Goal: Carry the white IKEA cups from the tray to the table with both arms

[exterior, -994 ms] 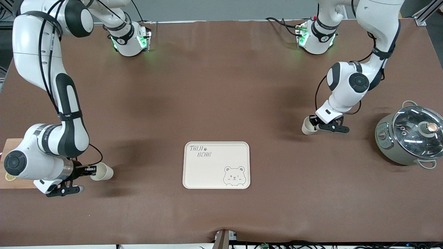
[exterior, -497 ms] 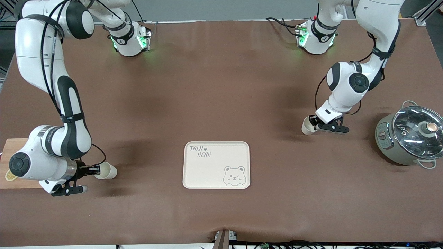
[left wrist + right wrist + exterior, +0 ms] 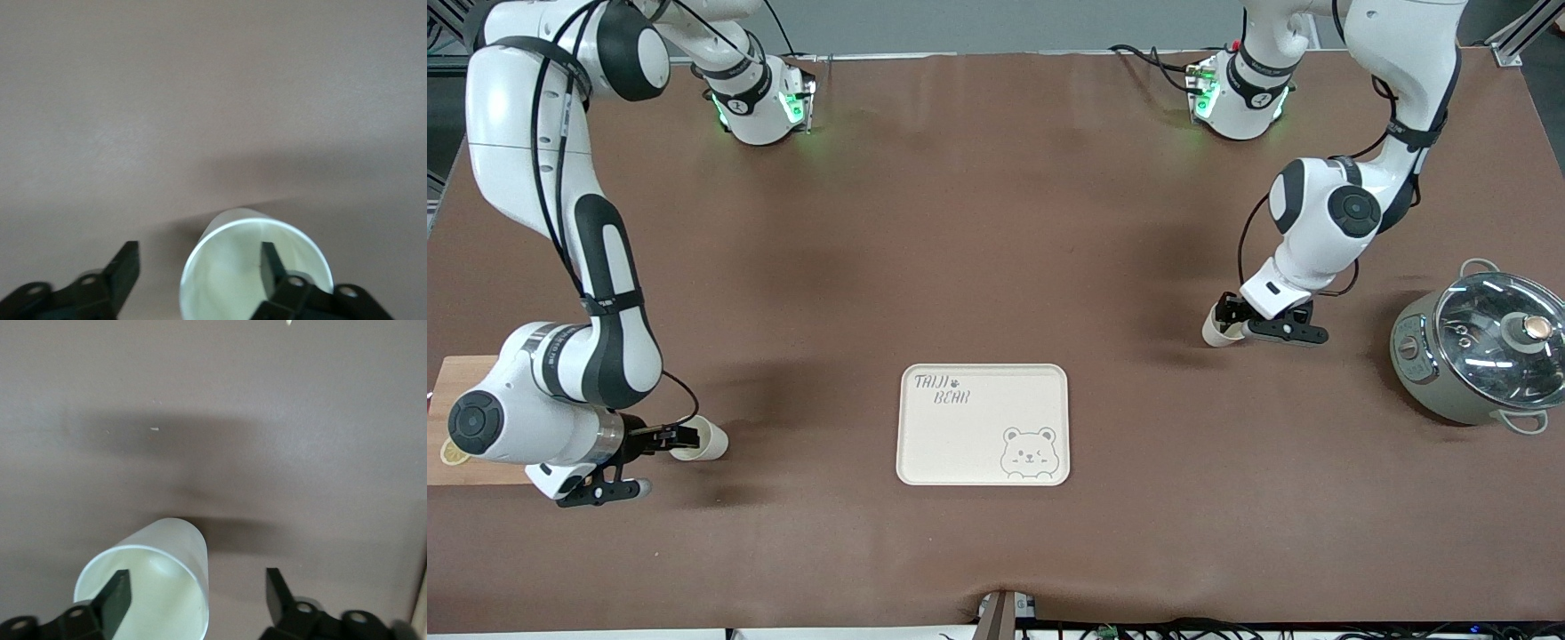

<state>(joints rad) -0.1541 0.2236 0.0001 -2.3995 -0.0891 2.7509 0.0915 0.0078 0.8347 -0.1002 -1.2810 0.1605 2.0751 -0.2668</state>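
Note:
Two white IKEA cups rest on the brown cloth. One cup (image 3: 708,442) (image 3: 150,583) sits toward the right arm's end, level with the bear tray. My right gripper (image 3: 682,436) (image 3: 197,590) is open at its rim, with one finger inside the cup and the other outside. The second cup (image 3: 1214,331) (image 3: 257,267) is farther from the front camera than the tray, toward the left arm's end. My left gripper (image 3: 1232,315) (image 3: 199,267) is open in the same way, straddling that cup's wall.
The cream bear tray (image 3: 969,444) lies between the two cups, nearer the front camera. A grey pot with a glass lid (image 3: 1480,347) stands at the left arm's end. A wooden board (image 3: 471,474) lies under the right arm's wrist.
Both grippers have opened and let go of the cup walls. Before that, the right arm carried its cup slightly toward the tray. The left cup hardly moved.

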